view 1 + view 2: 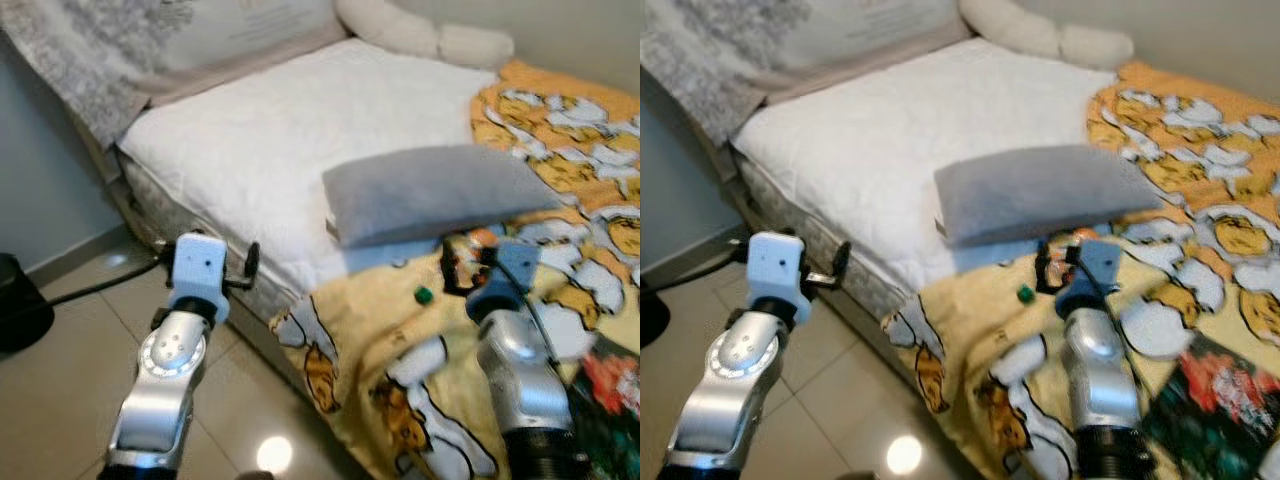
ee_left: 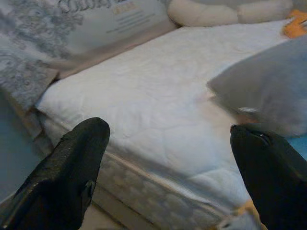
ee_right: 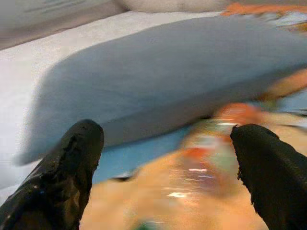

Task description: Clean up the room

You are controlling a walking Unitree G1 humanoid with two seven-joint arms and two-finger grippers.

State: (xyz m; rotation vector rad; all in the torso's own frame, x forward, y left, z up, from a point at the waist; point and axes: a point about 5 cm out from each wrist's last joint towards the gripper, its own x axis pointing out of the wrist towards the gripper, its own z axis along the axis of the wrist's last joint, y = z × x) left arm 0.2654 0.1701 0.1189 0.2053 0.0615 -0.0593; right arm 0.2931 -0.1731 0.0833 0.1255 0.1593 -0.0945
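Observation:
A grey pillow [image 1: 430, 190] lies across the bed, half on the white mattress [image 1: 280, 130] and half on a yellow cartoon-print blanket [image 1: 370, 340]. Just under the pillow's near edge lies a blurred orange, shiny item [image 3: 216, 139]. A small green thing [image 1: 423, 294] rests on the blanket beside it. My right gripper [image 1: 465, 265] hovers open over the blanket, fingers pointing at the orange item and the pillow's edge [image 3: 168, 67], touching neither. My left gripper [image 1: 242, 270] is open beside the mattress's near corner, holding nothing.
White bolster cushions [image 1: 420, 30] and a grey patterned cover [image 1: 100, 50] lie at the head of the bed. A dark printed item [image 1: 610, 390] sits on the blanket at the lower right. On the tiled floor [image 1: 60, 400] is a black object [image 1: 15, 305], and a cable [image 1: 90, 285] runs through the air from my left gripper.

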